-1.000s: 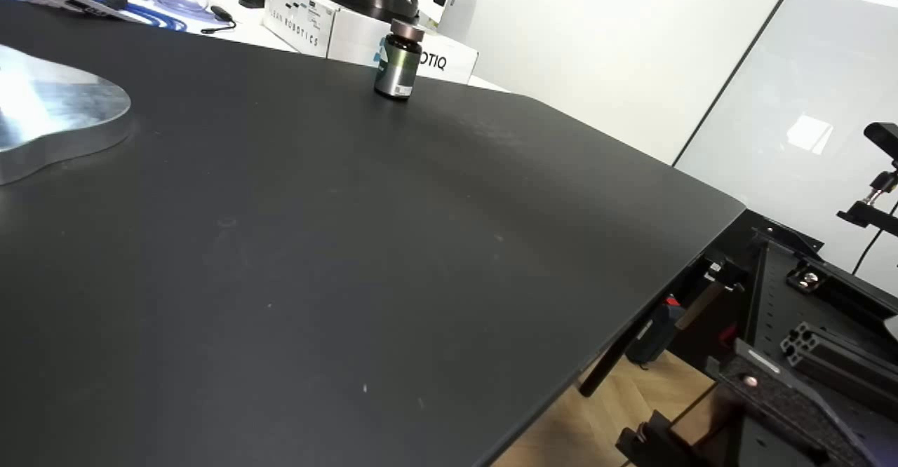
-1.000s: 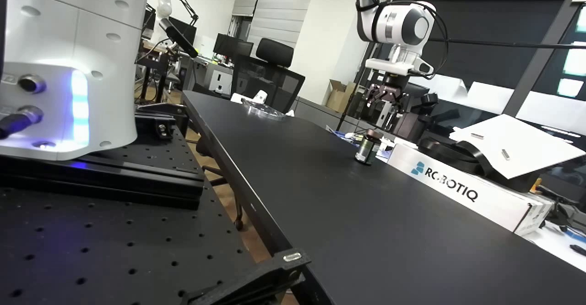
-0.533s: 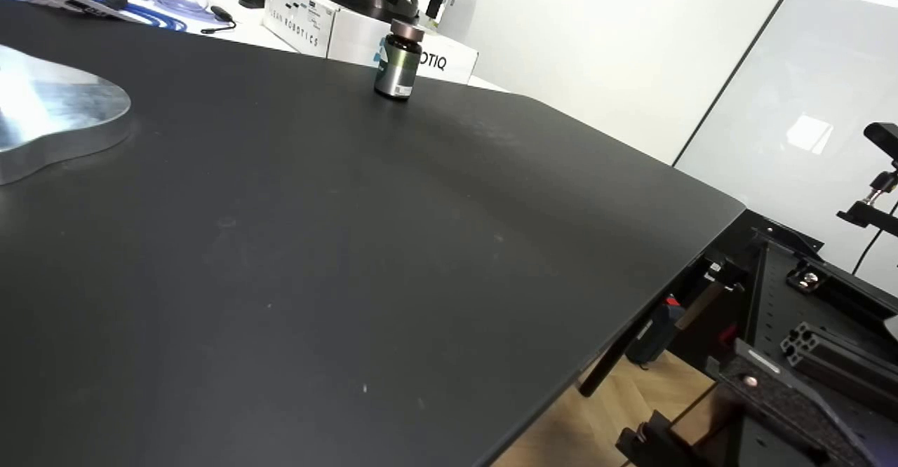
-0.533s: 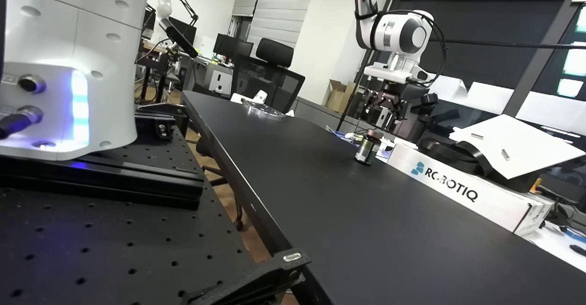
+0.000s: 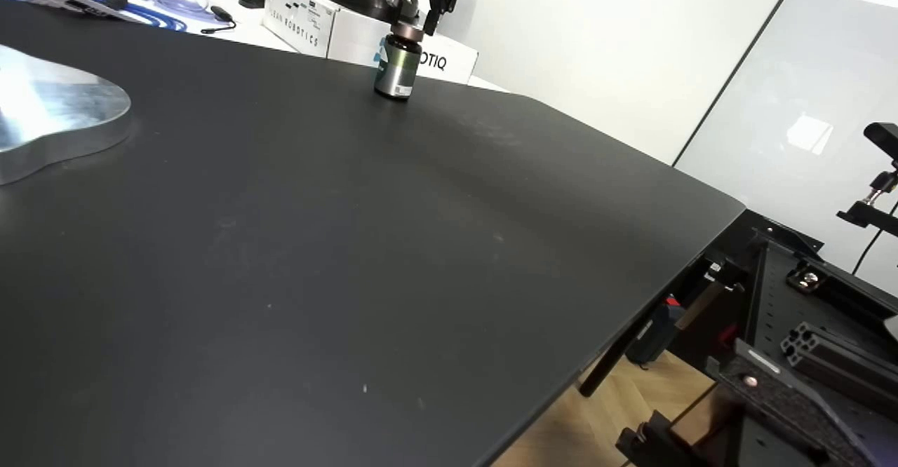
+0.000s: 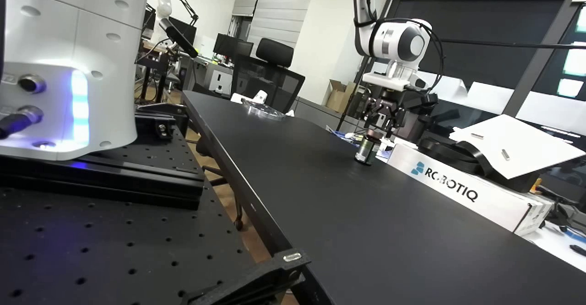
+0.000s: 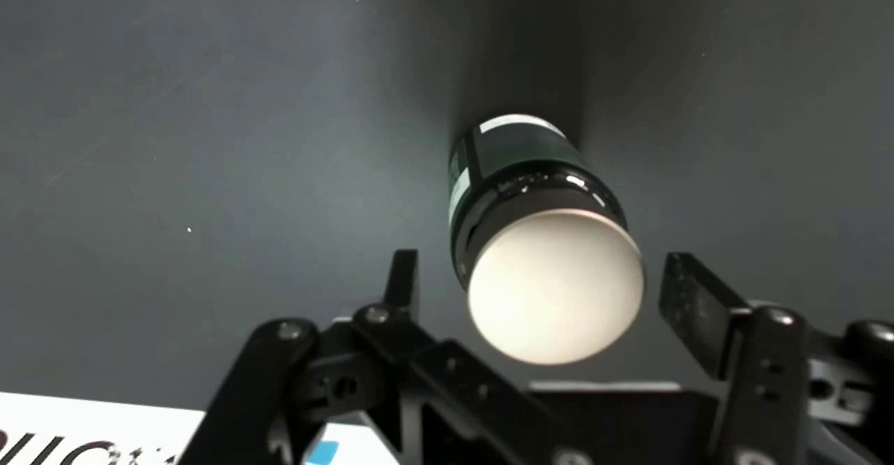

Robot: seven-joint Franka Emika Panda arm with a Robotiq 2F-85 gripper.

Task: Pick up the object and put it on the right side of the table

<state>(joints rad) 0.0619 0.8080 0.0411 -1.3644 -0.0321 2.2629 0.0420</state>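
Dark glossy cylindrical bottle (image 5: pixel 398 66), banded green-silver and topped by a round brownish cap (image 7: pixel 555 287), stands upright near the edge of one broad, flat, matte black desk (image 5: pixel 316 256). After the desk come, by size, one long white cardboard box (image 6: pixel 462 190) printed ROBOTIQ, just past that edge and near the bottle; one shiny silver slab (image 5: pixel 70 95) with a curved edge, on the desk, well apart from the bottle; the one bottle; and two black jointed fingers (image 7: pixel 403 276). These stand wide above the bottle. In the wrist view its cap shows between them, a gap on each side; I cannot tell how deep it sits. Compared with half a second ago, they are lower: in an exterior view the fingertips (image 5: pixel 431 24) now show about level with the cap. Bottle, box and slab are unmoved.
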